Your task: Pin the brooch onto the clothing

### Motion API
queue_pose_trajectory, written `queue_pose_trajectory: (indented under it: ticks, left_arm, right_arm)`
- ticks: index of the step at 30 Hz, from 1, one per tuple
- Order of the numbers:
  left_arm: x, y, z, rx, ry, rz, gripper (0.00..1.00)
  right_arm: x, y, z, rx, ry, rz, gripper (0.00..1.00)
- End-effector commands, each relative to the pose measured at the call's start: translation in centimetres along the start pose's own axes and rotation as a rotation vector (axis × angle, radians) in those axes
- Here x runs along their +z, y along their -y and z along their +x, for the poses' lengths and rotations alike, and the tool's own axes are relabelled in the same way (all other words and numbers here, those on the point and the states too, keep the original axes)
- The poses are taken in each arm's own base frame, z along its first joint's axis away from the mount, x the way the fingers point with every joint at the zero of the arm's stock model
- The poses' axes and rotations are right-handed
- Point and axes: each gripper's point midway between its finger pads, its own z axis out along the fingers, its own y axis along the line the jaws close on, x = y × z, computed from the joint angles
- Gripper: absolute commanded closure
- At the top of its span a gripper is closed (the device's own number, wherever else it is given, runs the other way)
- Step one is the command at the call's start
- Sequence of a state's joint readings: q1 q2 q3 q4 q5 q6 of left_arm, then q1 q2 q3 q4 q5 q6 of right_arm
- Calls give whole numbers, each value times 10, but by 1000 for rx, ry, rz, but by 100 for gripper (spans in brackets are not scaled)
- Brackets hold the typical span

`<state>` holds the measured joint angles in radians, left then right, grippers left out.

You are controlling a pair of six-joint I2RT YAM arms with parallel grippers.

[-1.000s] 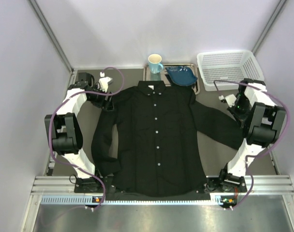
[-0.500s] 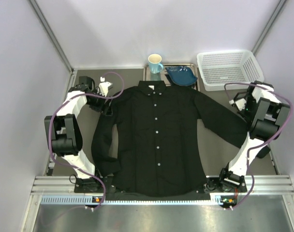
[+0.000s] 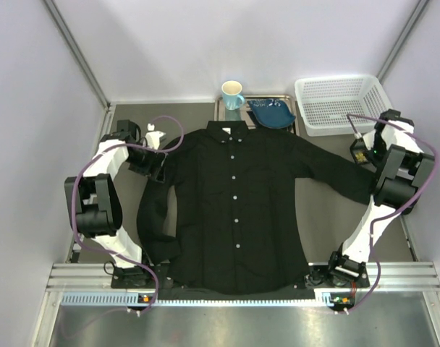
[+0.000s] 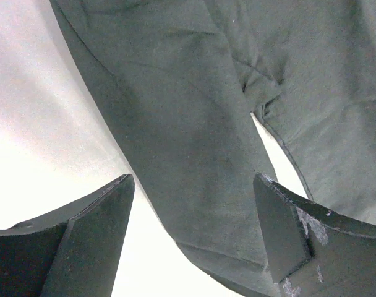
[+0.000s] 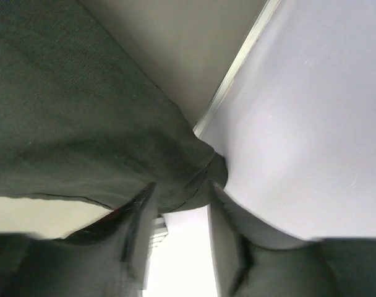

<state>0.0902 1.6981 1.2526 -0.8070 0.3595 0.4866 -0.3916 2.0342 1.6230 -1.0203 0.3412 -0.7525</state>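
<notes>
- Releasing the outstretched sleeve (image 3: 328, 173) of the shirt (image 3: 234, 210) at its cuff end from the right gripper (image 5: 182, 197), fingers opening; leaving it stretched straight toward the basket (image 3: 341, 105) side, probably flattening the front for pinning.
- Hovering the left gripper (image 4: 191, 213) over the folded sleeve (image 4: 194, 142) near the shoulder, fingers spread and gripping nothing; likely readying to straighten that side too.
- Leaving the shirt lying flat on the table (image 3: 318, 217), buttons up, giving a steady surface for the pin.
- Finding no brooch in any view; possibly sitting in the blue dish (image 3: 272, 113) beside the mug (image 3: 232, 94), though too small to tell.
- Judging the pinning as not yet begun.
</notes>
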Motion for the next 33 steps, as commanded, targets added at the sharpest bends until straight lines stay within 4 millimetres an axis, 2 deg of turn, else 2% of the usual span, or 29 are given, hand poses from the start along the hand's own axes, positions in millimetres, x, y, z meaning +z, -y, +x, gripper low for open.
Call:
queue_pose_trajectory:
  ticks: [1, 4, 5, 7, 8, 10, 11, 13, 14, 15, 17, 18, 19, 20, 21, 22, 25, 27, 28, 29, 30, 31, 32, 33]
  left_arm:
    - [3, -4, 17, -38, -77, -27, 17]
    - [12, -8, 27, -60, -125, -30, 21]
    - [17, -9, 30, -71, -143, -25, 25]
    - [21, -12, 31, -85, -156, -31, 29]
    - [27, -15, 34, -97, -175, -36, 33]
    - [33, -25, 34, -106, -186, -75, 40]
    - [40, -32, 35, -113, -200, -88, 44]
    - [52, -46, 38, -119, -236, -134, 55]
    - [52, -56, 25, -112, -219, -158, 60]
    - [54, -62, 21, -113, -221, -171, 71]
    - [63, -74, 13, -106, -224, -186, 83]
    - [59, -85, -12, -94, -176, -211, 89]
    - [66, -90, -15, -100, -184, -207, 97]
    - [67, -94, -23, -99, -175, -216, 100]
    - [60, -104, -46, -85, -127, -246, 100]
    - [64, -107, -50, -81, -122, -249, 100]
    - [54, -115, -73, -59, -70, -266, 100]
    - [44, -119, -79, -28, -41, -294, 100]
    - [34, -117, -71, -21, -44, -321, 98]
    - [27, -120, -68, -13, -42, -356, 79]
    - [21, -123, -67, 7, -25, -385, 66]
    - [-1, -122, -65, 10, -4, -403, 55]
    - [-4, -115, -48, -2, -32, -373, 35]
    - [-11, -106, -35, -21, -56, -338, 29]
  right_arm:
    - [-12, 14, 5, 44, 13, 67, 47]
    - [-26, 14, 3, 56, 54, 63, 36]
    - [-31, 10, 3, 49, 63, 52, 35]
    - [-40, -2, -2, 38, 113, -1, 29]
    - [-53, -8, -4, 23, 142, 0, 27]
    - [-60, -24, -7, 4, 183, -36, 19]
    - [-71, -37, -15, -26, 222, -55, 17]
    - [-81, -53, -20, -52, 258, -86, 11]
    - [-86, -63, -27, -62, 293, -114, 9]
    - [-98, -75, -33, -90, 317, -132, 8]
    - [-109, -89, -44, -95, 354, -168, 5]
    - [-118, -99, -51, -117, 371, -184, 5]
    - [-122, -107, -57, -117, 384, -212, 5]
    - [-127, -115, -63, -126, 406, -239, 5]
    - [-133, -118, -69, -125, 428, -249, 5]
    - [-137, -131, -75, -146, 434, -278, 5]
    - [-148, -158, -90, -190, 472, -358, 5]
    - [-152, -176, -96, -221, 491, -410, 5]
    - [-154, -190, -100, -249, 488, -433, 5]
    - [-155, -198, -102, -262, 491, -452, 4]
    - [-154, -204, -102, -270, 484, -466, 4]
    - [-154, -209, -103, -270, 480, -480, 5]
    - [-155, -217, -106, -280, 482, -500, 4]
    - [-154, -221, -105, -284, 477, -510, 4]
